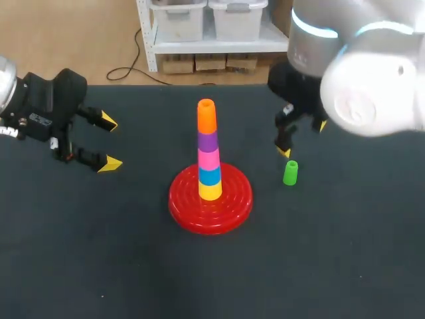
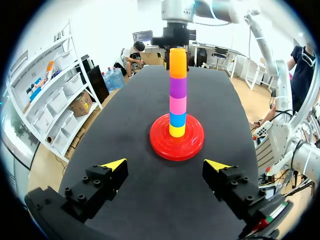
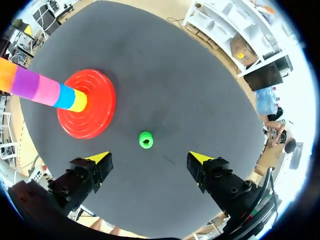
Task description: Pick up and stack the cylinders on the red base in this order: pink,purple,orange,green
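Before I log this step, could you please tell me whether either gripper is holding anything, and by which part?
Nothing is held: the left gripper and the right gripper are both open; the green cylinder stands untouched beneath the right one.

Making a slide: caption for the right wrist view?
Green cylinder ahead of the open right gripper, beside the stacked red base.

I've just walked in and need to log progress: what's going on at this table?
A two-armed robot is stacking cylinders on a red base. The stack runs yellow, blue, pink, purple, with the orange cylinder on top. The green cylinder stands alone on the table beside the base. The right pincer hangs open over it, not touching. The left pincer is open and empty, off to the other side.
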Robot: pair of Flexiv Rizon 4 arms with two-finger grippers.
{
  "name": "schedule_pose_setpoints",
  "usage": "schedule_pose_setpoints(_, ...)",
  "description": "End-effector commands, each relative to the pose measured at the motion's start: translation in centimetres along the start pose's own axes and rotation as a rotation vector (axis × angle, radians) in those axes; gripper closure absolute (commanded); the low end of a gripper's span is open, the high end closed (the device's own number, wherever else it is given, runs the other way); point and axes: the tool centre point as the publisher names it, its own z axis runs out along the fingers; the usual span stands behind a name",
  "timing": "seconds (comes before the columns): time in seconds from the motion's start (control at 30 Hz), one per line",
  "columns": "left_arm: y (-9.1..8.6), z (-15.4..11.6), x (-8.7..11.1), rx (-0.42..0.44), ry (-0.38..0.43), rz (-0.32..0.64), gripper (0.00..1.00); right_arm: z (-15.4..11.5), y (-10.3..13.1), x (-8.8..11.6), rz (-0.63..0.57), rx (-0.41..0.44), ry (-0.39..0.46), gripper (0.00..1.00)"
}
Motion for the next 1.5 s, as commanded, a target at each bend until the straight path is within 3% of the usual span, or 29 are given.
schedule_pose_setpoints(0.03,0.1,0.0,0.1,0.002,-0.001,0.001,0.00,2.6,0.0,0.2,0.010,0.001,-0.014,0.00)
schedule_pose_setpoints(0.43,0.1,0.0,0.1,0.002,-0.001,0.001,0.00,5.5,0.1,0.3,0.017,0.005,0.053,0.00)
schedule_pose_setpoints(0.77,0.1,0.0,0.1,0.002,-0.001,0.001,0.00,5.9,0.6,-0.2,0.022,-0.030,0.051,0.37)
schedule_pose_setpoints(0.93,0.1,0.0,0.1,0.002,-0.001,0.001,0.00,6.3,0.8,-0.2,0.029,-0.036,0.051,0.49)
schedule_pose_setpoints(1.5,0.1,0.0,0.1,0.002,-0.001,0.001,0.00,7.3,0.8,-0.7,0.053,-0.053,0.044,0.56)
